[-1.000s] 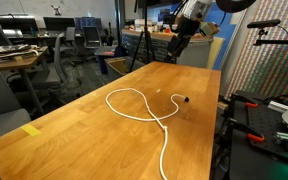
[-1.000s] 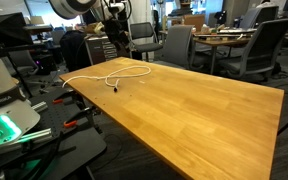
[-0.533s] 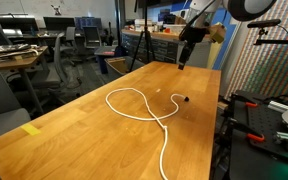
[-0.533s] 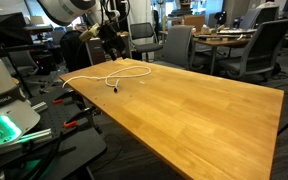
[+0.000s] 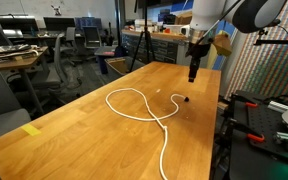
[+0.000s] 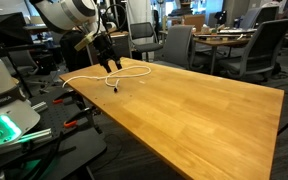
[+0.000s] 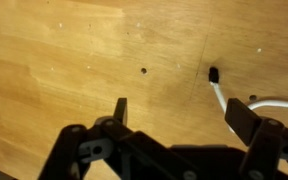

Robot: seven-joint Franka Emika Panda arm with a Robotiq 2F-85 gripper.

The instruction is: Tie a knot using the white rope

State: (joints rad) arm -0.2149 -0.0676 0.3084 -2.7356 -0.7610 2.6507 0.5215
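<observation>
Tool point(image 7: 180, 110) jaws apart, empty, hovering over worktop point(image 5: 74, 140). Rope point(image 5: 161, 124) lies in loose loop, crossed once; black tip point(image 7: 213, 73) at 1 o'clock of tool. Likely lining up to grab end for knot.

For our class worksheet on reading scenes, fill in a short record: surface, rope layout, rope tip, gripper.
surface: wooden table
rope: white rope, one loose loop crossing itself, no knot tied
tip: black tip, lying on the wood
arm: gripper open, holding nothing, above the table near the tip
</observation>
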